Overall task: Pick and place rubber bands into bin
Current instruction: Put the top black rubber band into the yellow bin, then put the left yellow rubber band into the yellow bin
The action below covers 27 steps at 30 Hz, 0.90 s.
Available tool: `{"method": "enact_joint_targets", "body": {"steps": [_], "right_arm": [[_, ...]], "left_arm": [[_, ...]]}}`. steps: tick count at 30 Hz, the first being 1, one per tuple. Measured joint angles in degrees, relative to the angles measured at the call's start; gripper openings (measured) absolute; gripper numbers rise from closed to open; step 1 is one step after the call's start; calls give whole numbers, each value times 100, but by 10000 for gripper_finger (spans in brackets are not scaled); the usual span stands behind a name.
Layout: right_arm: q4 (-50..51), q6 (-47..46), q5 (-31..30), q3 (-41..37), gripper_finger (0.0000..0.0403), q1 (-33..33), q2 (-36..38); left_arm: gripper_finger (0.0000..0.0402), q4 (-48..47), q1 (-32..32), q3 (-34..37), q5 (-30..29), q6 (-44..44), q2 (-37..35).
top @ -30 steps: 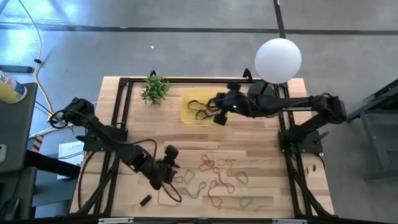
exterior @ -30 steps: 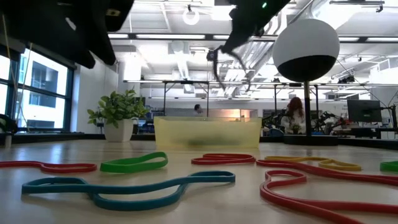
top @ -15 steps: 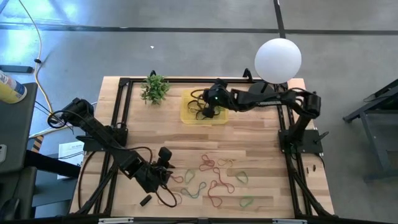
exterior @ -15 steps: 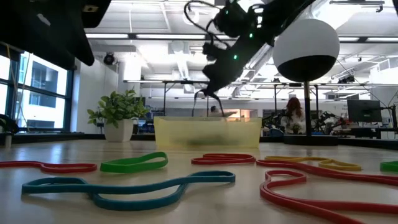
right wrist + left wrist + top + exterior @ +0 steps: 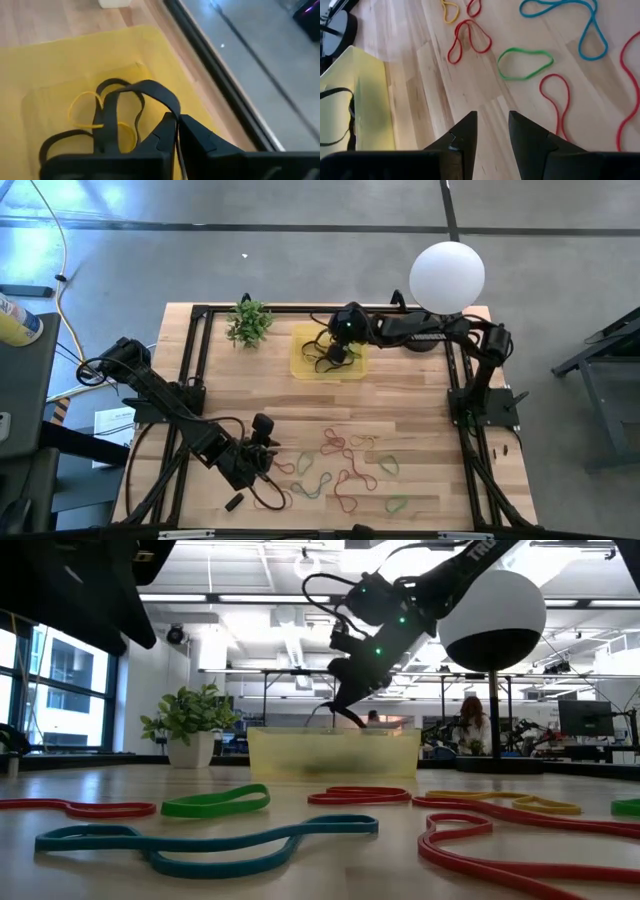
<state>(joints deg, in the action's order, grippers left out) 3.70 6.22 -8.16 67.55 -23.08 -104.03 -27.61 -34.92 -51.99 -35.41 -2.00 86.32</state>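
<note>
Over the bin (image 5: 325, 355), the right hand (image 5: 176, 131) is pinching a black band (image 5: 150, 92), fingers nearly closed; release may be snagging, dragging it out; the left hand (image 5: 491, 131), slightly parted and empty, is hovering near loose rubber bands (image 5: 345, 470) on the counter (image 5: 420, 405).

The right gripper (image 5: 337, 356) fills the space over the yellow bin (image 5: 306, 364), blocking entry from above. A plant (image 5: 248, 322) stands just beside the bin. Between the bin and the scattered rubber bands (image 5: 340, 460) lies bare wood.
</note>
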Motion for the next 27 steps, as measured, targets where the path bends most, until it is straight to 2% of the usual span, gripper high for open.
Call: {"method": "enact_joint_targets", "body": {"steps": [4,10,16,21,27], "right_arm": [[187,-127,240,0,45,-67,0],[381,-173,401,0,106,-67,0],[396,-116,814,0,152,-21,0],[404,161,861,0,170,212,0],[451,549,900,0,169,612,0]], "left_arm": [[99,-1,2,0,-4,-2,0],[99,1,2,0,-21,-50,0],[99,-43,0,0,5,-104,0],[99,-319,-12,0,154,-337,0],[99,-908,-297,0,176,-873,0]]}}
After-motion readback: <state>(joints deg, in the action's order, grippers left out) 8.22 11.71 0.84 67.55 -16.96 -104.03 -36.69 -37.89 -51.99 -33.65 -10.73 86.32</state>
